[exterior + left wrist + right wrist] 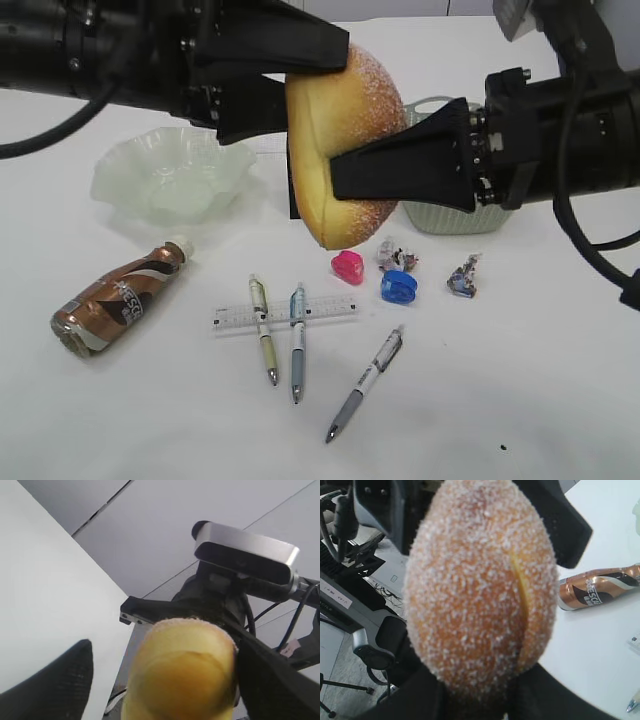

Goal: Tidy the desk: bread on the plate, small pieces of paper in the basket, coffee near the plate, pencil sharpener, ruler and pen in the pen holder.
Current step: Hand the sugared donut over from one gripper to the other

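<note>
A: Where is the bread (pixel 335 140)?

B: It hangs in the air above the table (pixel 520 380), on edge, sugared side toward the right arm. Only the right gripper grips it. The left gripper (pixel 275 85) has its fingers open around the top and upper left edge; the right gripper (pixel 400 165) pinches the lower right part.

A: Do the wrist views agree?

B: The right wrist view shows the sugared crust (pixel 480 585) filling the frame, with dark fingers (pixel 420 695) below it and the other arm's finger behind. The left wrist view shows the pale underside (pixel 182 672) between two black fingers (pixel 50 685).

A: And the plate (pixel 172 175)?

B: It sits at back left, pale green and wavy-rimmed, with nothing visible in it. The coffee (pixel 122 298) lies on its side in front of it.

A: The rest?

B: The basket (pixel 445 215) stands behind the right gripper, partly hidden. Before it lie a pink sharpener (pixel 348 267), a blue sharpener (pixel 398 287) and two paper scraps (pixel 396 254) (pixel 464 276). The ruler (pixel 285 314) lies flat with two pens (pixel 263 329) (pixel 297 341) crossing it; a third pen (pixel 364 384) lies to the right, apart.
</note>
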Robot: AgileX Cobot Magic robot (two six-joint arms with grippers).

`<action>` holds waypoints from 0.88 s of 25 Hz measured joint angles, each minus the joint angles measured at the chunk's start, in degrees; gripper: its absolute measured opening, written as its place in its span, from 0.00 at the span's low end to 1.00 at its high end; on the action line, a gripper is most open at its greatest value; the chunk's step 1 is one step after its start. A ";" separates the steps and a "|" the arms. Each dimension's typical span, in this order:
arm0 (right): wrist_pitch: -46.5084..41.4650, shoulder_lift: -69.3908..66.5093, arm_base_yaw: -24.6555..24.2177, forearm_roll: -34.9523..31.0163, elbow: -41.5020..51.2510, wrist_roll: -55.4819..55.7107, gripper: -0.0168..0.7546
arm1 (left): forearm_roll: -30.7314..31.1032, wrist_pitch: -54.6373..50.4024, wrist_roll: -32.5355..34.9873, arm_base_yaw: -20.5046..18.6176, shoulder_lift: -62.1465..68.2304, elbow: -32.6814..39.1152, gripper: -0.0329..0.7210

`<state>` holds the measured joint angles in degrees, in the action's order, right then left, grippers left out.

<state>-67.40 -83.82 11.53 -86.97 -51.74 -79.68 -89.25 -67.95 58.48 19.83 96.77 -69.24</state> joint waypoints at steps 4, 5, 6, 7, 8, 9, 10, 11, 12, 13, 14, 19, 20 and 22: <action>0.47 -0.13 -0.12 0.27 0.08 0.12 0.31 | -2.53 0.00 1.35 1.06 1.70 -0.11 0.90; 0.47 -0.13 -0.12 0.27 0.08 0.12 0.31 | -2.80 0.00 1.55 1.47 1.93 -0.22 0.89; 0.47 -0.13 -0.12 0.27 0.08 0.12 0.31 | -2.90 0.00 1.67 1.85 2.06 -0.34 0.89; 0.47 -0.13 -0.12 0.27 0.08 0.12 0.31 | -3.08 0.00 1.75 2.23 2.29 -0.59 0.89; 0.37 -0.13 -0.12 0.27 0.08 0.12 0.31 | -3.44 0.00 1.90 2.40 2.53 -0.63 0.88; 0.37 -0.13 -0.12 0.27 0.08 0.12 0.31 | -3.63 0.00 1.89 2.63 2.67 -0.63 0.88; 0.37 -0.13 -0.12 0.27 0.08 0.12 0.31 | -3.76 0.00 1.89 2.63 2.77 -0.63 0.87; 0.37 -0.13 -0.12 0.27 0.08 0.12 0.31 | -3.91 0.00 1.93 2.73 2.77 -0.63 0.86; 0.37 -0.13 -0.12 0.27 0.08 0.12 0.31 | -4.06 0.00 1.93 2.73 2.77 -0.63 0.84; 0.37 -0.13 -0.12 0.27 0.08 0.12 0.31 | -4.21 -0.11 2.02 2.73 2.77 -0.63 0.81; 0.37 -0.13 -0.12 0.27 0.08 0.12 0.31 | -4.36 -0.11 2.02 2.73 2.77 -0.63 0.79; 0.47 -0.13 -0.12 0.17 0.08 0.24 0.31 | -4.76 -0.33 2.06 2.84 2.77 -0.63 0.56; 0.47 -0.13 -0.12 0.08 0.08 0.24 0.31 | -4.76 -0.33 2.06 2.84 2.77 -0.63 0.51; 0.47 -0.13 -0.12 0.08 0.08 0.24 0.31 | -4.76 -0.33 2.06 2.84 2.77 -0.63 0.45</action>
<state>-66.93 -83.95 11.41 -86.89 -51.67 -79.44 -94.01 -68.28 60.53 22.68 99.54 -69.86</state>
